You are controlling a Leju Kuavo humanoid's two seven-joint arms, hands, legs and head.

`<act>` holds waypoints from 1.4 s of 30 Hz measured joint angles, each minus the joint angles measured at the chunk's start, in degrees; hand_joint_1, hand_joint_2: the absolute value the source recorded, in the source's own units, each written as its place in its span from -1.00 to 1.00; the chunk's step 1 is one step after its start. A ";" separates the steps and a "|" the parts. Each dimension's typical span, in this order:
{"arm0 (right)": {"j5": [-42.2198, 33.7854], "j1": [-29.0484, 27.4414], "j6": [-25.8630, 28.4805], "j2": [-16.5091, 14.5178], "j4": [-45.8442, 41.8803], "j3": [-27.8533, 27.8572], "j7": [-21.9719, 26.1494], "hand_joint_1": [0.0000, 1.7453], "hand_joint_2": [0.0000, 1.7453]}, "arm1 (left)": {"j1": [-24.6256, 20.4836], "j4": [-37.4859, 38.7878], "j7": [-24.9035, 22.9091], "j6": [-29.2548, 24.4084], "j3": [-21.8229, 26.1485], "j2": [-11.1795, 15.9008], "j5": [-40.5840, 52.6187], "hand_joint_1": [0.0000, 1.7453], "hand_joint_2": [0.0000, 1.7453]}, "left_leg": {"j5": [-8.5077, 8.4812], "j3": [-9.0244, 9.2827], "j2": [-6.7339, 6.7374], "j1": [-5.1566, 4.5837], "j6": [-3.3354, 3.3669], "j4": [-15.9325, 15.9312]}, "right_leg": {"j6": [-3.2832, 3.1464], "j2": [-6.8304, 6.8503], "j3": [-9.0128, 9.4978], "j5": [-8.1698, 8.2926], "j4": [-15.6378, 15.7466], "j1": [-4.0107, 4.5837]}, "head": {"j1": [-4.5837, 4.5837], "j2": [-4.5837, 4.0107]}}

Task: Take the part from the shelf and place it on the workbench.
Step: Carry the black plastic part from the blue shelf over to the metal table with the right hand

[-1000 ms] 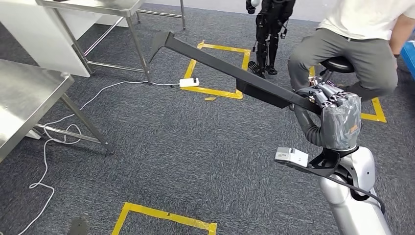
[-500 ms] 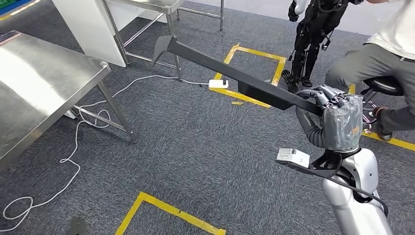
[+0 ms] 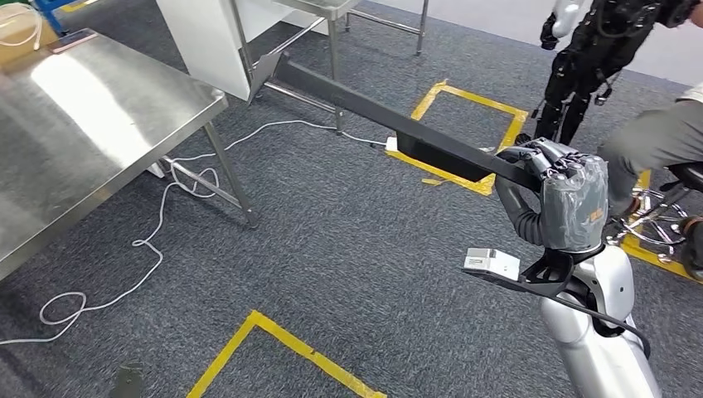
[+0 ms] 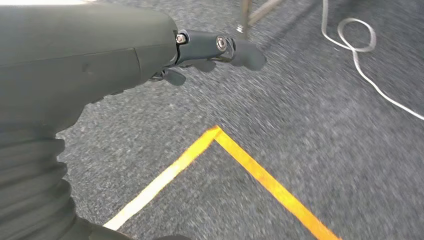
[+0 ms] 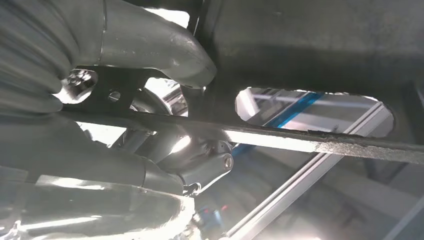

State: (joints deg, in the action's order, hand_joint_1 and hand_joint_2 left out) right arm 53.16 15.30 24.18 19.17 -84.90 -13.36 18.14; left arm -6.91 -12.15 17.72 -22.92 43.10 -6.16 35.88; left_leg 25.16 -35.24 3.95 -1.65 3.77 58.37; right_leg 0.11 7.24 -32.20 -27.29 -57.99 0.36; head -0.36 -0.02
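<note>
Matt black, plastic-looking finish along the long part [image 3: 390, 116], with a rough, scuffed edge in the right wrist view. Brushed, gleaming metal on the table [image 3: 91, 124] top and legs; coarse grey pile on the carpet [image 3: 332, 249], crossed by glossy yellow tape [image 3: 282, 340]. Smooth silver shell on the right arm [image 3: 597, 348], matt grey ribbed cover behind the right hand [image 3: 551, 166].

My right hand [image 3: 554, 170], on a raised silver arm [image 3: 593, 348], grips one end of the long black bar-shaped part [image 3: 373, 112], fingers [image 5: 150, 50] wrapped round it. My left hand [image 4: 200, 55] hangs low, holding nothing, its dark fingers [image 4: 235, 49] loosely extended.
</note>
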 joint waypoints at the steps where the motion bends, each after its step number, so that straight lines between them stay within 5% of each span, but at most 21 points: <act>1: -0.04 0.04 0.01 -0.01 0.03 -0.04 0.05 1.00 1.00 | 0.06 0.01 0.02 0.00 0.05 0.02 -0.04 -1.00 1.00 | -0.40 0.39 -0.72 0.22 0.17 -0.66 | 0.18 0.18 0.06 -0.13 -0.02 0.08 | 0.00 0.00; 3: -0.10 0.17 0.02 0.07 0.09 -0.09 0.14 1.00 1.00 | 0.00 0.02 0.10 0.01 0.17 -0.08 -0.12 -1.00 1.00 | -1.37 1.31 -2.16 0.81 0.52 -2.14 | 0.31 -2.24 -0.66 -1.35 -2.32 0.13 | 0.02 0.01; 5: -0.16 0.07 0.02 0.31 0.27 -0.10 0.16 1.00 1.00 | -0.16 0.02 0.17 0.04 0.22 -0.23 -0.13 -1.00 1.00 | -1.89 1.66 -3.67 1.23 0.62 -2.70 | 0.25 -5.90 -3.86 -4.23 -9.17 -0.32 | 0.23 0.01; 8: -0.18 -0.34 0.02 0.48 0.62 -0.16 0.16 1.00 1.00 | -0.06 0.05 0.05 0.03 0.25 -0.44 -0.13 -1.00 1.00 | -1.94 1.58 -6.21 1.47 0.38 -2.59 | 1.39 -7.09 -7.90 -6.09 -16.19 -1.24 | 0.40 0.00; 11: -0.19 -0.42 0.02 0.57 0.81 -0.21 0.16 1.00 1.00 | 0.01 0.06 0.21 0.10 0.31 -0.58 -0.63 -1.00 1.00 | -1.57 1.56 -8.74 1.96 -0.66 -1.96 | 3.89 -8.52 -3.61 -1.14 -6.01 -2.45 | 0.49 0.00; 12: -0.20 -0.42 0.02 0.60 0.86 -0.23 0.18 1.00 1.00 | 0.02 0.05 0.30 0.13 0.34 -0.57 -0.84 -1.00 1.00 | -1.34 1.36 -9.50 2.03 -1.15 -1.57 | 4.18 -9.34 -1.94 0.23 -2.40 -2.72 | 0.56 0.00; 14: -0.22 -0.44 0.03 0.67 0.98 -0.29 0.21 1.00 1.00 | 0.16 0.05 0.34 0.12 0.40 -0.54 -0.90 -1.00 1.00 | -1.21 0.70 -10.64 1.99 -2.01 -1.11 | 3.51 -10.15 -0.76 0.95 0.19 -2.70 | 0.58 0.00; 16: -0.34 -0.33 0.04 0.67 1.02 -0.33 0.23 1.00 1.00 | 0.47 0.07 0.32 0.13 0.42 -0.55 -0.72 -1.00 1.00 | -1.26 0.21 -11.15 2.17 -2.54 -0.97 | 2.45 -9.08 -0.70 1.05 0.16 -2.58 | 0.49 0.00; 18: -0.57 -0.10 0.04 0.61 1.02 -0.37 0.27 1.00 1.00 | 0.60 0.08 0.27 0.17 0.43 -0.56 -0.62 -1.00 1.00 | 0.10 -0.83 -8.77 2.22 -2.99 1.24 | 1.55 -7.99 -0.41 0.99 0.29 -2.67 | 0.22 0.00; 20: -0.72 0.02 0.04 0.61 1.06 -0.38 0.32 1.00 1.00 | 0.43 0.08 0.22 0.26 0.44 -0.57 -0.62 -1.00 1.00 | 3.48 -4.14 -5.44 2.23 -3.41 7.93 | 0.79 -6.78 -0.20 0.78 0.36 -2.43 | -0.12 0.00; 22: -0.73 -0.02 0.05 0.60 1.14 -0.41 0.33 1.00 1.00 | 0.40 0.08 0.14 0.49 0.43 -0.61 -0.63 -1.00 1.00 | 6.17 -8.17 -4.36 2.40 -3.63 15.21 | 0.43 -5.52 -0.14 0.58 0.34 -2.10 | -0.16 0.00; 23: -0.73 -0.04 0.05 0.58 1.19 -0.45 0.34 1.00 1.00 | 0.45 0.09 0.08 0.62 0.43 -0.64 -0.63 -1.00 1.00 | 6.02 -9.06 -4.20 2.44 -3.63 16.43 | 0.31 -4.87 -0.08 0.47 0.34 -1.99 | -0.17 0.00; 25: -0.73 -0.02 0.05 0.54 1.25 -0.51 0.37 1.00 1.00 | 0.51 0.09 0.01 0.79 0.45 -0.63 -0.64 -1.00 1.00 | 2.69 -7.11 -3.57 2.38 -3.31 11.92 | 0.23 -3.63 0.26 0.18 0.34 -1.83 | -0.16 0.00; 27: -0.73 0.04 0.06 0.51 1.26 -0.51 0.37 1.00 1.00 | 0.44 0.09 0.01 0.83 0.46 -0.59 -0.64 -1.00 1.00 | -0.76 -2.91 -1.04 1.92 -2.60 3.72 | 0.48 -2.48 0.73 -0.25 0.36 -1.48 | -0.13 0.00; 29: -0.73 0.15 0.06 0.51 1.27 -0.52 0.37 1.00 1.00 | 0.34 0.09 0.01 0.87 0.46 -0.58 -0.64 -1.00 1.00 | -1.52 -1.13 0.34 1.34 -2.02 0.08 | 0.97 -1.44 1.04 -0.61 0.44 -1.10 | -0.10 0.00; 31: -0.73 0.28 0.06 0.46 1.26 -0.58 0.38 1.00 1.00 | 0.33 0.08 0.00 0.89 0.47 -0.57 -0.65 -1.00 1.00 | -1.54 -1.00 -0.99 1.16 -1.53 -0.33 | 1.53 -0.32 1.45 -0.84 0.77 -0.84 | -0.13 0.01; 33: -0.74 0.41 0.07 0.48 1.26 -0.61 0.38 1.00 1.00 | 0.32 0.08 0.01 0.87 0.48 -0.61 -0.67 -1.00 1.00 | -1.95 -0.19 -2.32 1.43 -0.84 -1.23 | 1.79 -1.66 1.28 -1.83 -0.57 -0.75 | -0.10 0.00; 36: -0.78 0.28 0.10 0.71 1.41 -0.58 0.39 1.00 1.00 | 0.08 0.09 -0.02 0.95 0.49 -0.68 -0.69 -1.00 1.00 | -2.25 0.37 -4.59 1.80 -0.19 -1.75 | 1.14 -6.26 -3.96 -6.11 -11.12 -1.02 | 0.27 -0.01; 38: -0.75 0.01 0.10 0.76 1.58 -0.61 0.39 1.00 1.00 | 0.13 0.09 -0.06 0.98 0.50 -0.68 -0.69 -1.00 1.00 | -2.20 0.36 -6.35 1.79 -0.18 -1.70 | 1.47 -6.92 -7.54 -7.20 -16.35 -1.10 | 0.41 0.00; 40: -0.73 -0.01 0.10 0.75 1.68 -0.63 0.40 1.00 1.00 | 0.19 0.09 -0.09 0.98 0.51 -0.68 -0.71 -1.00 1.00 | -2.12 0.54 -8.15 1.78 -0.30 -1.65 | 2.55 -7.32 -6.71 -4.35 -12.53 -1.18 | 0.42 0.00; 42: -0.71 0.14 0.10 0.72 1.75 -0.67 0.47 1.00 1.00 | 0.19 0.09 -0.12 0.99 0.52 -0.67 -0.75 -1.00 1.00 | -1.92 0.66 -9.86 1.66 -0.65 -1.49 | 3.27 -9.22 -3.22 -0.22 -3.89 -1.48 | 0.47 0.00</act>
State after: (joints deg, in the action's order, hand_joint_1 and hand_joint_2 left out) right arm 52.46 15.44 24.28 19.89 -83.15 -14.03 18.61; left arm -6.72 -12.07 17.60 -21.93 43.62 -6.84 35.12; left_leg 23.24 -34.58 -5.91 0.01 3.12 56.88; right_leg 3.38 -1.99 -35.42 -27.51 -61.88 -1.12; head 0.11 -0.02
